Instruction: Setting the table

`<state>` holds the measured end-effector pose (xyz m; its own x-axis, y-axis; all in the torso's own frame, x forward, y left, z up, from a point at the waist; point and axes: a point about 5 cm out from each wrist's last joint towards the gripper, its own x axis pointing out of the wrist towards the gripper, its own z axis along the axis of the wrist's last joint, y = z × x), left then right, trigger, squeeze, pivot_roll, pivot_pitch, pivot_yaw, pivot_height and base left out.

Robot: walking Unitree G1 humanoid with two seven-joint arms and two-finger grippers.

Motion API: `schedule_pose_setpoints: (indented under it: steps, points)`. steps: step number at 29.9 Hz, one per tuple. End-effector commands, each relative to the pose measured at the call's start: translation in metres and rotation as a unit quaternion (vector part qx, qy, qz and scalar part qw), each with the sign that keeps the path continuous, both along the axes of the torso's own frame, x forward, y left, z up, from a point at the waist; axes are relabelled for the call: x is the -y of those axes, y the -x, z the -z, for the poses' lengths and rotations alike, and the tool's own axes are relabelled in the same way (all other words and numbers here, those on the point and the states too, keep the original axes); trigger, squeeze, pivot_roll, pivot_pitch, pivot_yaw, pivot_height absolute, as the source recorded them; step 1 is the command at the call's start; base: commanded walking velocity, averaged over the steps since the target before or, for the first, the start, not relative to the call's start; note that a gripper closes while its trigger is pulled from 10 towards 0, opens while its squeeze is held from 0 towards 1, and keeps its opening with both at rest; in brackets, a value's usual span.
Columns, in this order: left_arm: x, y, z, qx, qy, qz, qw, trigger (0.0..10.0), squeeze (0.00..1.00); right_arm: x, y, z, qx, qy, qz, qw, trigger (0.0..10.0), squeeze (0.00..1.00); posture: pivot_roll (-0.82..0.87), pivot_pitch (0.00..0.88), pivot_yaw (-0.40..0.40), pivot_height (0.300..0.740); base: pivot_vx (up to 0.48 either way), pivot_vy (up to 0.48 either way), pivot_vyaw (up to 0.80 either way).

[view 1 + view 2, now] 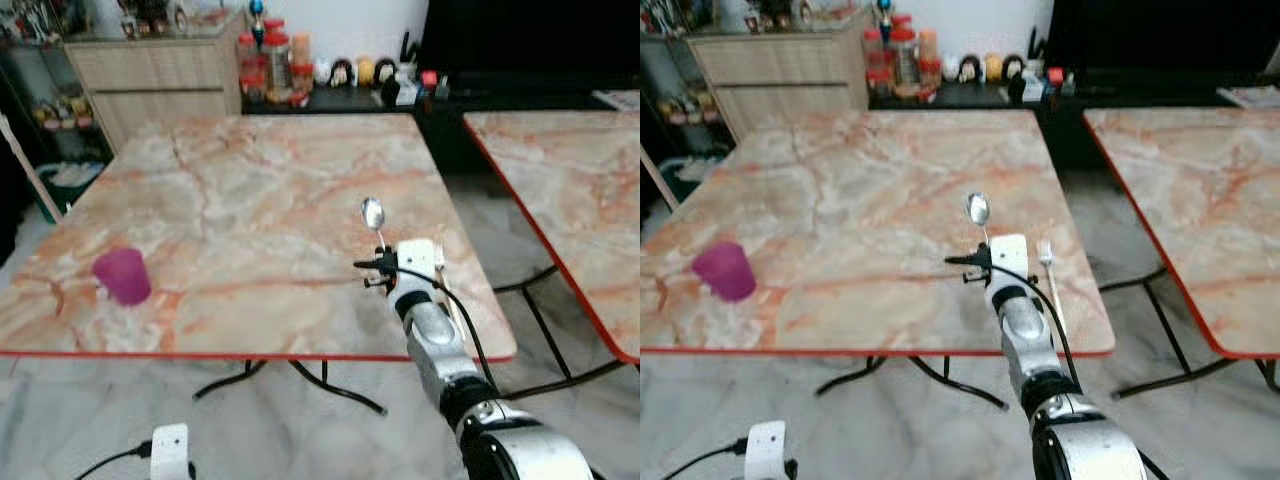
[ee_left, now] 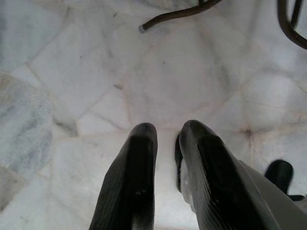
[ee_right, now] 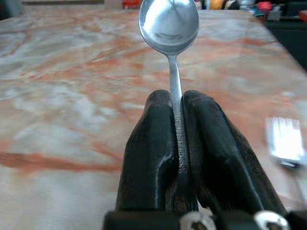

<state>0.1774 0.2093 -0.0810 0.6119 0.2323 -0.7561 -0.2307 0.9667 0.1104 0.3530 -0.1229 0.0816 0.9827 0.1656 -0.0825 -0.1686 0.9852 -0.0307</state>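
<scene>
The right gripper, two long black fingers on a silver arm, is clenched on the handle of a shiny silver metal spoon, its jaws pressed against the stem from both sides so that the engraved handle runs down the seam between them. The spoon stands out past the fingertips with its bowl at the far end, raised over the square marble-patterned table with a red edge, near that table's front right corner. Just beside the gripper, on its right, a silver metal fork lies flat on the tabletop with its tines away from the robot; it looks blurred at the edge of the right wrist view. Well apart from the gripper, far across the table to its left and near the front edge, sits a small magenta plastic cup. Beyond the spoon's bowl, past the far edge of the table, a dark low shelf with jars and small figurines runs along the wall, and a second marble-patterned table stands off to the gripper's right. The left gripper hangs low over the pale marble floor, its two black fingers brought close with a narrow gap between the tips and nothing held.
</scene>
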Motion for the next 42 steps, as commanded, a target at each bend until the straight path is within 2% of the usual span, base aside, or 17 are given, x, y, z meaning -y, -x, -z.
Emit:
schedule_pose_setpoints:
  steps: [1, 27, 33, 42]
  points:
    - [0.001, 0.003, 0.002, -0.006, -0.001, 0.003, 1.000, 10.0, 0.00, 0.001, -0.005, -0.011, 0.024, -0.003, 0.004, 1.000, 10.0, 0.00, 0.01, 0.000, -0.006, 0.709, 0.000, -0.405, 0.00]
    - [0.001, 0.004, 0.002, -0.008, -0.004, 0.011, 1.000, 10.0, 0.00, -0.003, -0.003, -0.014, 0.047, 0.001, -0.011, 0.999, 10.0, 0.00, 0.00, 0.000, -0.005, 0.709, 0.000, -0.404, 0.00]
    - [0.002, 0.005, 0.003, -0.009, -0.004, 0.013, 1.000, 10.0, 0.00, -0.005, 0.004, -0.004, 0.035, 0.002, -0.021, 0.999, 10.0, 0.00, 0.00, 0.000, -0.006, 0.709, 0.000, -0.401, 0.00]
    - [0.002, 0.005, 0.003, -0.009, -0.003, 0.015, 1.000, 10.0, 0.00, -0.010, 0.026, 0.029, -0.018, 0.008, -0.047, 0.999, 10.0, 0.00, 0.00, 0.000, -0.008, 0.709, 0.000, -0.395, 0.00]
